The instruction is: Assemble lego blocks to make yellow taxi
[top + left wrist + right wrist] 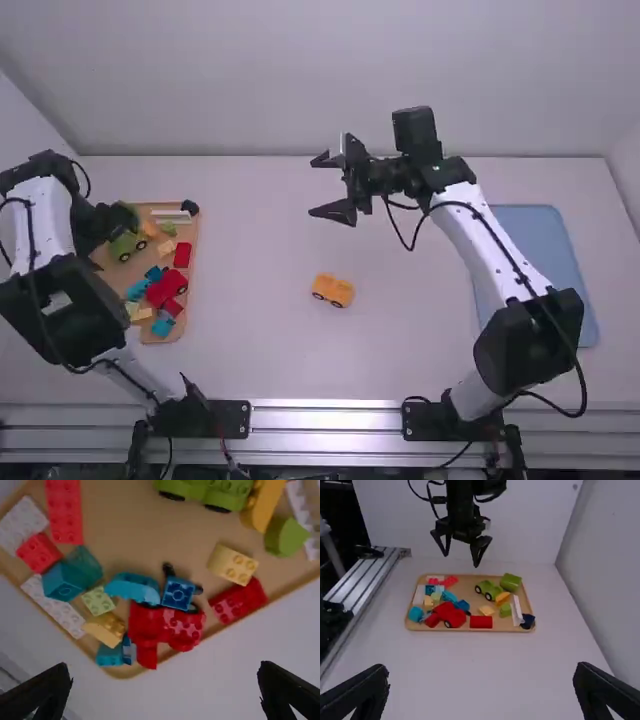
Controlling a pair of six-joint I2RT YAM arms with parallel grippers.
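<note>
In the high view my left gripper point(100, 222) is over the wooden tray point(193, 290) of lego blocks. The left wrist view has the left gripper point(165, 690) open, the tray's blocks beyond it, including a pale yellow block point(233, 564), a red block point(238, 601) and an orange-yellow block point(264, 504). Across the table my right gripper point(332, 190) stands open above the middle back. From the right wrist view, the right gripper point(480, 690) has nothing between its fingers. A yellow-orange wheeled piece point(333, 290) sits alone on the table's middle.
A blue tray point(545, 255) lies at the right, partly behind the right arm. The wooden tray also holds a green wheeled vehicle point(489, 590), a red wheeled vehicle point(451, 615), and blue, white and teal blocks. A wall stands behind the table.
</note>
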